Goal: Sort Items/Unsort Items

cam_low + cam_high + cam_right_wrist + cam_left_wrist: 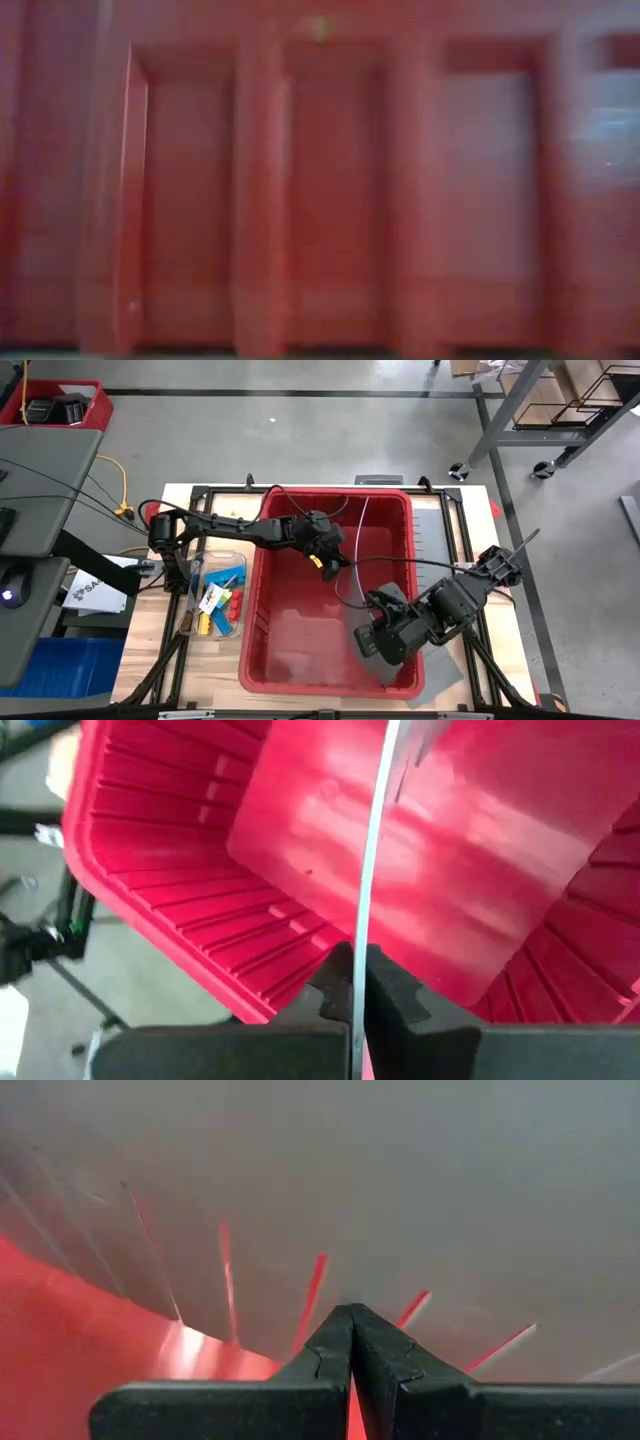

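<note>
A big red bin [300, 650] fills the middle of the high view, standing on the wooden counter [145, 660]. The items [215, 600] lie in a small clear tray [190, 622] at the lower left of the bin, just beside its left wall: yellow, red, blue and green blocky pieces bunched together, with a thin dark stick [193, 582] among them, its long axis running up and down the frame, tilted slightly. Which end of it is the tip cannot be told.

The left pincer [328, 560] reaches in from the left over the upper middle of the bin, its fingers pressed together on nothing, close to a thin clear sheet [362, 560]. The right pincer [368, 642] sits at the lower right inside the bin, fingers likewise together, pinching the same sheet, which in the right wrist view [370, 870] shows edge-on as a pale line rising from between the fingers.

The low view shows only the bin's ribbed red wall [320, 200].
</note>
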Motion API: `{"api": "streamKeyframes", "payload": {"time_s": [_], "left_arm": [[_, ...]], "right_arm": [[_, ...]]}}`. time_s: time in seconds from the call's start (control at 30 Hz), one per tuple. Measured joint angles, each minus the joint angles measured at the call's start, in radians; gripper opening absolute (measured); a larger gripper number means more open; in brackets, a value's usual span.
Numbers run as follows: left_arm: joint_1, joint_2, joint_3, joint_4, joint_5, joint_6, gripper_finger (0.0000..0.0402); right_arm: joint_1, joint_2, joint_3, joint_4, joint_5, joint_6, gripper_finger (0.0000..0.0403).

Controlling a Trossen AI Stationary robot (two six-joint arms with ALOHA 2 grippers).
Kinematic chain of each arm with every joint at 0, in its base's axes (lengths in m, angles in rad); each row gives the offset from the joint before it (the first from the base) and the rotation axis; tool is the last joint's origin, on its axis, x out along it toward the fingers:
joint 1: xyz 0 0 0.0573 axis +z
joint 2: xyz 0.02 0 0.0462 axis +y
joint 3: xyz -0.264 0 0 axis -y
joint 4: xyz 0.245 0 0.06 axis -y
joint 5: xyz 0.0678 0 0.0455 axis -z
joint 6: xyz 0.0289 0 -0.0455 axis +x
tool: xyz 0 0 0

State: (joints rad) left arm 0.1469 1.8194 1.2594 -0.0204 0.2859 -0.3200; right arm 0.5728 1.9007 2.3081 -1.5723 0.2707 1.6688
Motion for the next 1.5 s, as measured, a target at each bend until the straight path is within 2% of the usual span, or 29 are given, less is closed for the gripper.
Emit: {"api": "streamKeyframes", "payload": {"time_s": [0.17,0.27,0.4,0.5,0.57,0.7,0.9,1.0,1.13,1.23,1.3,1.5], "left_arm": [[-0.004,0.001,0.000,0.000,-0.007,0.000,0.0000],[-0.014,0.001,-0.006,0.011,-0.053,0.002,0.0000],[-0.005,-0.001,-0.007,0.012,-0.009,0.024,0.0000],[0.022,-0.001,-0.008,-0.011,0.069,-0.003,0.0000],[0.040,-0.005,-0.008,-0.084,0.111,-0.012,0.0000],[0.057,-0.006,-0.008,-0.238,0.115,0.024,0.0000],[0.113,-0.018,-0.008,-0.334,0.100,0.022,0.0000],[0.129,-0.019,-0.008,-0.473,0.111,0.012,0.0000],[0.140,-0.019,-0.009,-0.770,0.148,0.088,0.0000],[0.109,-0.021,-0.040,-0.859,0.131,0.147,0.0000],[0.083,-0.020,-0.081,-0.860,0.123,0.122,0.0000],[-0.018,-0.019,-0.222,-0.590,0.111,-0.071,0.0000]], "right_arm": [[-0.021,-0.006,0.004,0.000,0.028,-0.021,0.0000],[-0.035,-0.008,0.004,0.001,0.021,-0.049,0.0000],[-0.047,-0.012,-0.011,0.008,0.002,-0.072,0.0000],[-0.050,-0.014,-0.037,0.011,-0.026,-0.076,0.0000],[-0.050,-0.014,-0.067,0.009,-0.048,-0.074,0.0000],[-0.049,-0.011,-0.097,0.005,-0.063,-0.072,0.0000],[-0.050,-0.011,-0.097,0.000,-0.070,-0.073,0.0000],[-0.050,-0.011,-0.097,0.000,-0.081,-0.072,0.0000],[-0.050,-0.011,-0.098,0.001,-0.087,-0.071,0.0000],[-0.050,-0.011,-0.098,0.002,-0.086,-0.073,0.0000],[-0.051,-0.010,-0.098,0.002,-0.085,-0.079,0.0000],[-0.050,-0.010,-0.098,0.000,-0.076,-0.080,0.0000]]}}
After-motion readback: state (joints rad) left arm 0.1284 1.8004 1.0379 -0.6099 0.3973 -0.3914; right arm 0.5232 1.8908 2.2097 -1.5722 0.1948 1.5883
